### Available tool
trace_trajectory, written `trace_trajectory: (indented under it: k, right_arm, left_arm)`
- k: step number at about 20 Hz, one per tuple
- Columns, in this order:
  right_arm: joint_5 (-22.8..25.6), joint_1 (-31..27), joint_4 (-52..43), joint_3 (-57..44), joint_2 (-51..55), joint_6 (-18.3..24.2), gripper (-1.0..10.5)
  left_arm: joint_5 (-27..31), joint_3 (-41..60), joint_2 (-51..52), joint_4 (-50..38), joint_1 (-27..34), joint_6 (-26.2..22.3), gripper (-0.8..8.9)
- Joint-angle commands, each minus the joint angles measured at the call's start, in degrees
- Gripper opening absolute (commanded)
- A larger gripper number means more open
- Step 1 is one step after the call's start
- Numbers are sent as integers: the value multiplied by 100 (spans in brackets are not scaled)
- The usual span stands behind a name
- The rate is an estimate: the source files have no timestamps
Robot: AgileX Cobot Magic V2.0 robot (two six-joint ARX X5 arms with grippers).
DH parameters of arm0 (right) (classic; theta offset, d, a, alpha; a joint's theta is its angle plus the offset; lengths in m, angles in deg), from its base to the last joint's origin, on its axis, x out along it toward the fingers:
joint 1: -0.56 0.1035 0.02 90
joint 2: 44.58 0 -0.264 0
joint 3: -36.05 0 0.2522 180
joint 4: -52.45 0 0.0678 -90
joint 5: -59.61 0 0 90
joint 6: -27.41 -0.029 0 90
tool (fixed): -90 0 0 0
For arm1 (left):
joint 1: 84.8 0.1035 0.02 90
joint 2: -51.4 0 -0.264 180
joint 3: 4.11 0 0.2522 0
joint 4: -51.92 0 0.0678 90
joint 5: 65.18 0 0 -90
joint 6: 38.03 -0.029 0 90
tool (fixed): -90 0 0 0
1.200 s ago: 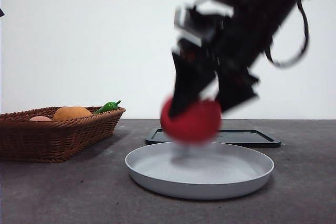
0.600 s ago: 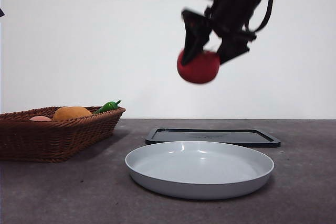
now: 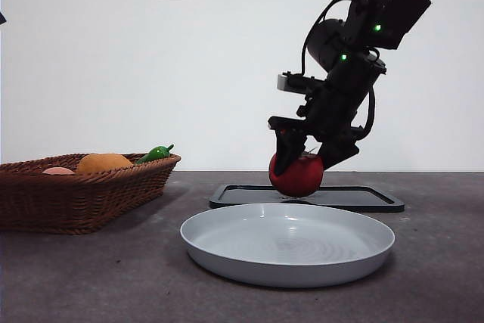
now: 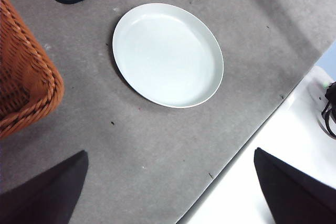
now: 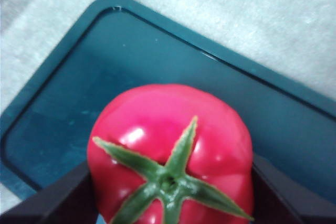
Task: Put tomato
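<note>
The glossy red tomato (image 3: 296, 175) with a green stem sits between my right gripper's (image 3: 306, 158) jaws, which are shut on it. It is low over the dark tray (image 3: 363, 198) behind the plate; I cannot tell whether it touches the tray. In the right wrist view the tomato (image 5: 170, 150) fills the space between the jaws of the right gripper (image 5: 170, 198), with the tray (image 5: 79, 87) under it. My left gripper (image 4: 168, 192) is open and empty, high above the table's near edge.
A grey round plate (image 3: 287, 243) lies in front of the tray; it also shows in the left wrist view (image 4: 168, 53). A wicker basket (image 3: 76, 194) at the left holds an orange fruit (image 3: 103, 163) and a green pepper (image 3: 155, 153).
My right gripper carried the tomato from just above the plate, up high, then back and down onto the dark tray. The plate and the basket have not moved.
</note>
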Motion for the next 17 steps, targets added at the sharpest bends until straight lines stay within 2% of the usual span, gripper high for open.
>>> trace_trajectory:
  k: [1,4,6,9,17]
  right_arm:
    - [7,20,-70,157,-205,63,124]
    - [2,20,-26,157,-205,61,285]
    - [0,26,22,157,-205,63,328]
    - [2,35,122,199,-195,57,473]
    - [26,35,1410,1080,48,63,492]
  left_arm:
    - [-31,-125,-33,-50,-22,-26,496]
    - [-31,-125,-33,-52,-22,-28,497]
    - [-31,-125,-33,-52,-22,-28,497]
    - [-31,-125,-33,-50,-22,-28,497]
    - [-31,-125,-33,-48,-22,-26,497]
